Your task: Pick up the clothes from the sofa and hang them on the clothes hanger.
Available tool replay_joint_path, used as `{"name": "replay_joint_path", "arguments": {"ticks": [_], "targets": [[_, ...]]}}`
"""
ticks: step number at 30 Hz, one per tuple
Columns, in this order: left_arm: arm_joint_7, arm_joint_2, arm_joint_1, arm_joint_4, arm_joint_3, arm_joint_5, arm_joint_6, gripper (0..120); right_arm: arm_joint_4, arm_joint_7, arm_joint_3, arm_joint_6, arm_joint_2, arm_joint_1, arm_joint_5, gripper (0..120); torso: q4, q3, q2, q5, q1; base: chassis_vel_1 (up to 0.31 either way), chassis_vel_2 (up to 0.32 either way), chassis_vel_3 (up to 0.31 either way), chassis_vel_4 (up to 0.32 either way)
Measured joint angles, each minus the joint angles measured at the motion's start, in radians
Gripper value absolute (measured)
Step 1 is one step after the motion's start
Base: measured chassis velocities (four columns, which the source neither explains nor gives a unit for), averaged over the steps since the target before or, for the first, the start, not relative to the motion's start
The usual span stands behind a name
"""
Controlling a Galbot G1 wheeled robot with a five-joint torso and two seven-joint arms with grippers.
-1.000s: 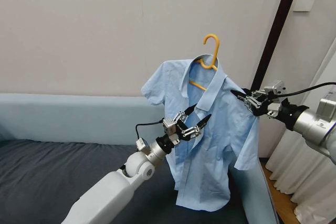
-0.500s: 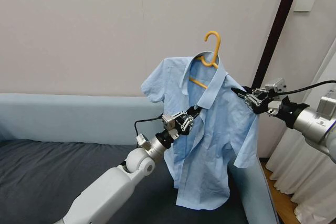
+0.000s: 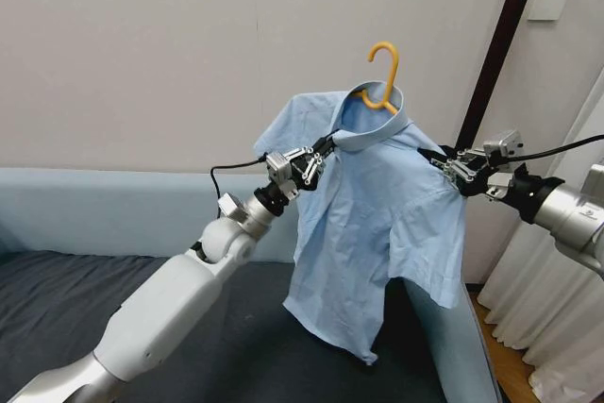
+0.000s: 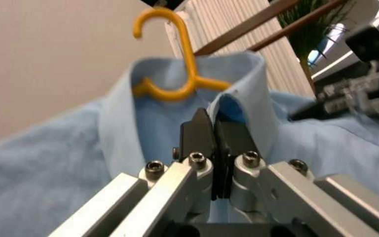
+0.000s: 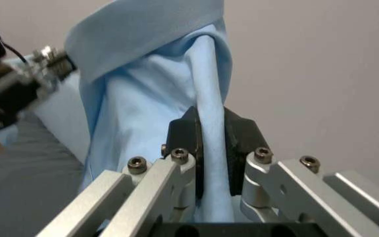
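Both clamp the shirt [image 3: 377,224]: left gripper [image 3: 325,144] at collar [image 3: 382,127], right gripper [image 3: 442,159] at shoulder [image 3: 422,146]

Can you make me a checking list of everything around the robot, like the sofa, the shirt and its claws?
Surface: dark grey sofa seat with a pale blue back; the shirt hangs above it.
Job's things: light blue short-sleeved shirt draped on an orange plastic hanger, held in the air; hook on nothing visible.
Clutter: nothing seen.
Grippers: left gripper shut on the shirt by its collar; right gripper shut on a shoulder fold.
Cables: black cable looping at the left wrist; second black cable along the right arm.
Surroundings: plain beige wall, dark brown post, white curtain.
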Motion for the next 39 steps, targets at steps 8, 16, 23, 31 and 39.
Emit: {"name": "replay_joint_path", "arguments": {"ticks": [8,16,23,31,39], "targets": [[-0.037,-0.029,0.063,-0.006,0.002,0.022,-0.002,0,0.023,-0.023,0.017,0.000,-0.018,-0.026,0.042,7,-0.0003,0.000,0.000,0.0000,0.000,0.000,0.000,0.000,0.000],[-0.215,-0.017,0.101,-0.034,0.014,0.059,-0.013,6,0.052,0.023,0.042,-0.020,-0.033,-0.060,0.042,7,0.0000,0.000,0.000,-0.0001,0.000,0.000,0.000,0.000,0.000],[-0.227,0.024,0.189,-0.084,-0.022,0.075,-0.031,27,0.073,0.151,0.101,-0.086,-0.054,-0.104,0.041,7,-0.0001,0.000,0.000,0.0000,0.000,0.000,0.000,0.000,0.000],[-0.192,0.082,0.363,-0.182,-0.124,0.103,-0.040,61,0.124,0.294,0.150,-0.179,-0.069,-0.111,0.073,7,-0.0001,0.000,0.000,-0.0001,0.000,0.000,0.000,0.000,0.000],[-0.188,0.123,0.519,-0.257,-0.226,0.131,-0.055,88,0.177,0.540,0.246,-0.262,-0.078,-0.114,0.191,7,0.0000,0.000,0.000,-0.0003,0.000,0.000,0.000,0.000,0.000]]}}
